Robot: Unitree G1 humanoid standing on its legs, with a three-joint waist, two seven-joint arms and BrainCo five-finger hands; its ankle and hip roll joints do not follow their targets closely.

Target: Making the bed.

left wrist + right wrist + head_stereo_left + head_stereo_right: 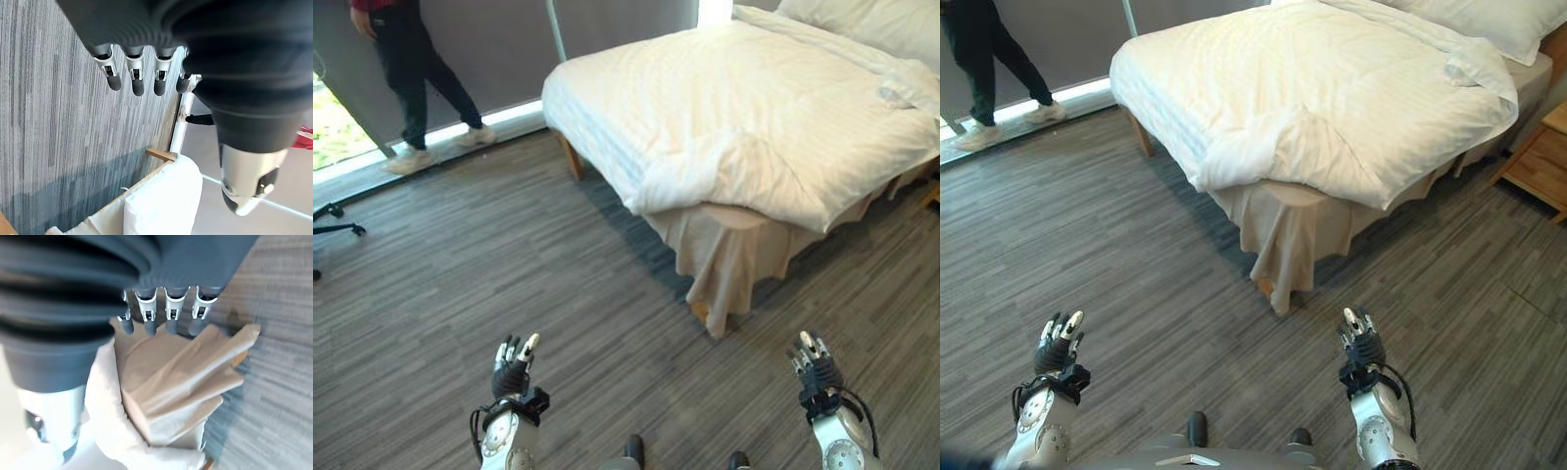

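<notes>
no words, letters or numbers to read, plain white duvet on the bed, plain white pillow at the head of the bed, nothing written on the grey carpet beside the bed

left hand: raised low, fingers relaxed, empty | right hand: same, empty
</notes>
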